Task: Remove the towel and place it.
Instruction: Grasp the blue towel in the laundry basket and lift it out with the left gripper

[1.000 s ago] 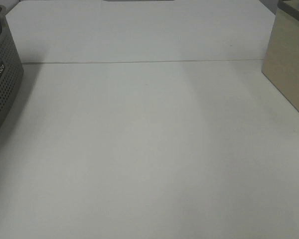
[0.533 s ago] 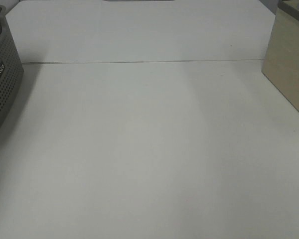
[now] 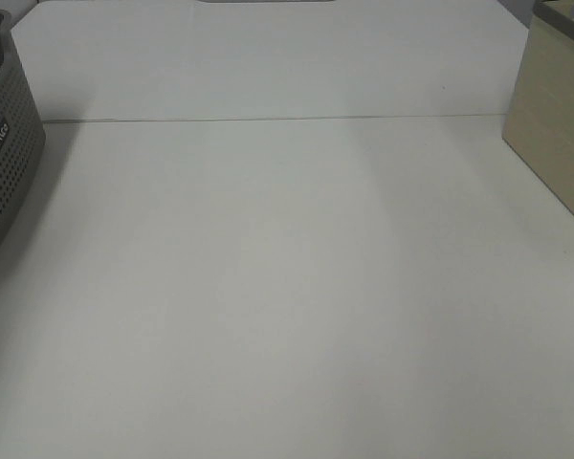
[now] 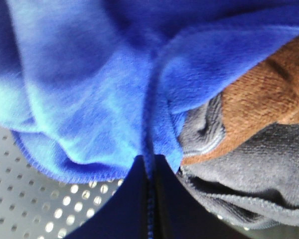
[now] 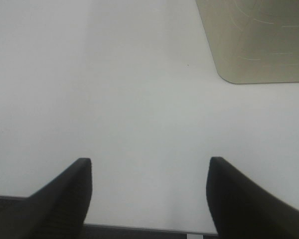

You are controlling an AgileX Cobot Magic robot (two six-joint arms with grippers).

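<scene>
The royal-blue plush towel (image 4: 89, 84) fills most of the left wrist view, bunched inside the grey perforated basket (image 4: 30, 204). My left gripper (image 4: 149, 199) is shut on a folded edge of the towel, with a dark finger on each side of the seam. My right gripper (image 5: 149, 199) is open and empty above the bare white table (image 5: 139, 99). In the exterior high view only the basket's side (image 3: 5, 163) shows at the far left. The towel and both grippers are out of that view.
A brown cloth (image 4: 269, 94) and a grey cloth (image 4: 259, 189) lie in the basket beside the towel. A beige box (image 3: 555, 134) stands at the table's right edge and also shows in the right wrist view (image 5: 259, 40). A seam crosses the white table (image 3: 268, 120).
</scene>
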